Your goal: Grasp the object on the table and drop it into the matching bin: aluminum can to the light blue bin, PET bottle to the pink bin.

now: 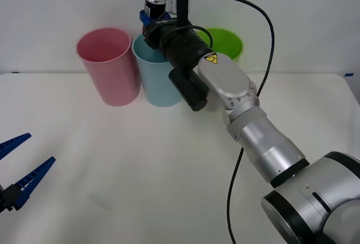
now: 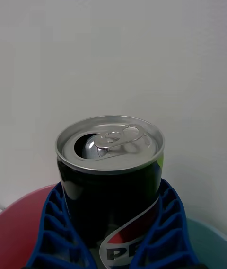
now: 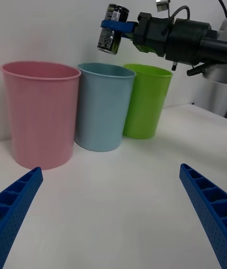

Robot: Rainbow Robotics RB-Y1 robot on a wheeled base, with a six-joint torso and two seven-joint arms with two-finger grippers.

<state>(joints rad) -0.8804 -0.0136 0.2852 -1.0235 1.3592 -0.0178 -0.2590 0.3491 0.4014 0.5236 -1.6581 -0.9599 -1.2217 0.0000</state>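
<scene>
My right gripper is shut on the aluminum can, a dark can with a silver top and pull tab. It holds the can in the air above the light blue bin, slightly tilted, as the left wrist view shows the can over the light blue bin. The pink bin stands just left of the blue one. Blue fingers clasp the can's sides. My left gripper is held open well above the table's front left, with nothing between its fingers.
A lime green bin stands right of the light blue bin, partly behind my right arm. All three bins line the back of the white table. A black cable loops from the right wrist.
</scene>
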